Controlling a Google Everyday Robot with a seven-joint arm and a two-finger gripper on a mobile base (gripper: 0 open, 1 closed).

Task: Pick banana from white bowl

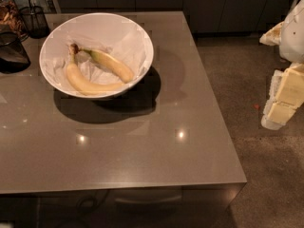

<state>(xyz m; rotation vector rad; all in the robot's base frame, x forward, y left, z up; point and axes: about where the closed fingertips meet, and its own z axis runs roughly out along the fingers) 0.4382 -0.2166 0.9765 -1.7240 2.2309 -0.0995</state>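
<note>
Nearest me is the front edge of the grey table [142, 151], its top bare in front of the white bowl [97, 17], which sits toward the far left corner. From my seat I read the job as not yet begun. The banana [113, 65] I want lies inside the bowl on the crumpled paper lining [128, 44], right of centre, its greenish neck pointing toward the bowl's far left. Nothing is touching it.

The gripper [284, 101] hangs well to the right of the bowl, off the table and over the floor, carrying nothing. It is fully open. So all of it is left to do, as I judge it: the reach across to the bowl, the grasp, and the lift.

Counting up: one white bowl and two bananas in it, mine and a paler curved banana [80, 82] lying just in front and left of mine, their stem ends close together. Left of the bowl stand two dark cups [33, 19]. One gripper.
</note>
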